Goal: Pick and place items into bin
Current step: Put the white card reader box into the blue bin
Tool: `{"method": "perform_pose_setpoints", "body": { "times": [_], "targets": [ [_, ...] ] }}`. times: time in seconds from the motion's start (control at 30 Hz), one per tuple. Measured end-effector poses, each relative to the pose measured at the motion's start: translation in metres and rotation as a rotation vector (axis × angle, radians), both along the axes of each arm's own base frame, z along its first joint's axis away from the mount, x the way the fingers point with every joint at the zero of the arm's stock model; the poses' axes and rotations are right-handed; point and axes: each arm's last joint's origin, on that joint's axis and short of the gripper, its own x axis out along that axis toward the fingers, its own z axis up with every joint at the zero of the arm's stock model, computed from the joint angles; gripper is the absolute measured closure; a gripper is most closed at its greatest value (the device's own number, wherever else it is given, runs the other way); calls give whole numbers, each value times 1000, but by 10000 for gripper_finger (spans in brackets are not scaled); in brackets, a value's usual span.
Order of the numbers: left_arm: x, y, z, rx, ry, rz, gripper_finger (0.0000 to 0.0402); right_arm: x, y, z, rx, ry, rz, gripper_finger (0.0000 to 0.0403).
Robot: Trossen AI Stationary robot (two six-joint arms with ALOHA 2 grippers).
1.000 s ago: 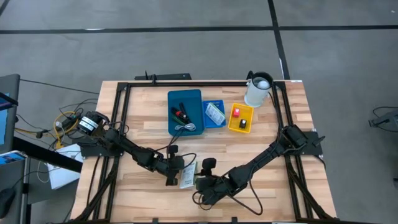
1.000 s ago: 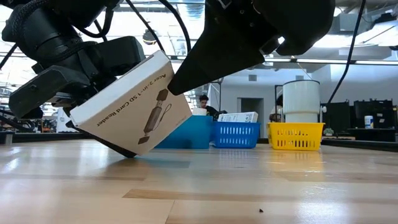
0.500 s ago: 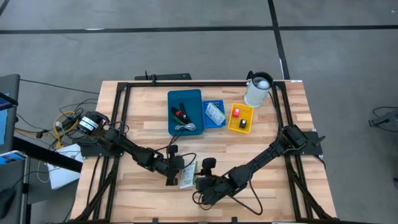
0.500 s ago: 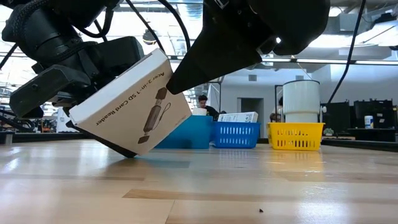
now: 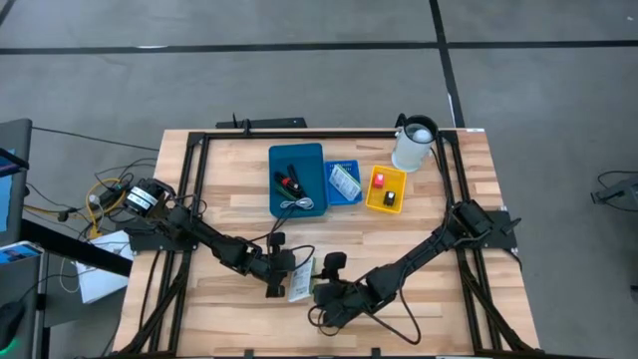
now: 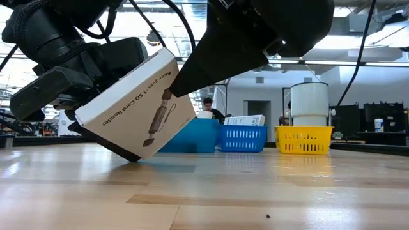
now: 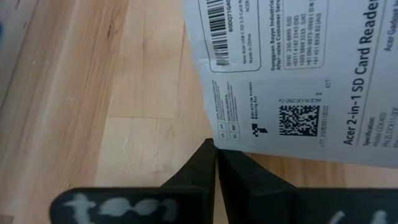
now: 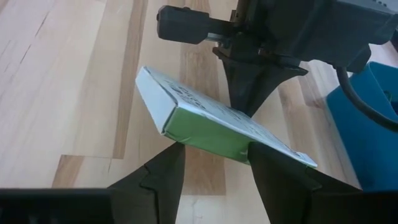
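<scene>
Though propped, card-reader box point(image 6: 134, 105) tilted.

Overhead looks down, low looks level, perhaps nearest; all views share the box point(image 6: 137, 105).

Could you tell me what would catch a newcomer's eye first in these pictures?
A white card reader box, tilted with one corner on the table, sits between the shut left gripper and the right gripper, whose fingers flank its green end. Behind stand blue bins and a yellow bin.
</scene>
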Motion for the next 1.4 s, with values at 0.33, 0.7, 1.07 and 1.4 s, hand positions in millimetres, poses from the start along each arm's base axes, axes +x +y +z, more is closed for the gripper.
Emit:
{"method": "perform_pose_setpoints", "body": {
  "times": [0.33,0.7,1.07,1.4],
  "targets": [
    [0,0,0,0,0,0,401,0,-1,0,-17,-16,-29,231],
    [0,0,0,0,2,1,401,-1,0,-1,-12,-19,-39,227],
    [0,0,0,-1,2,2,401,-2,2,-1,-9,-16,-34,225],
    [0,0,0,-4,2,7,401,-5,2,-3,-5,9,-51,225]
  ]
}}
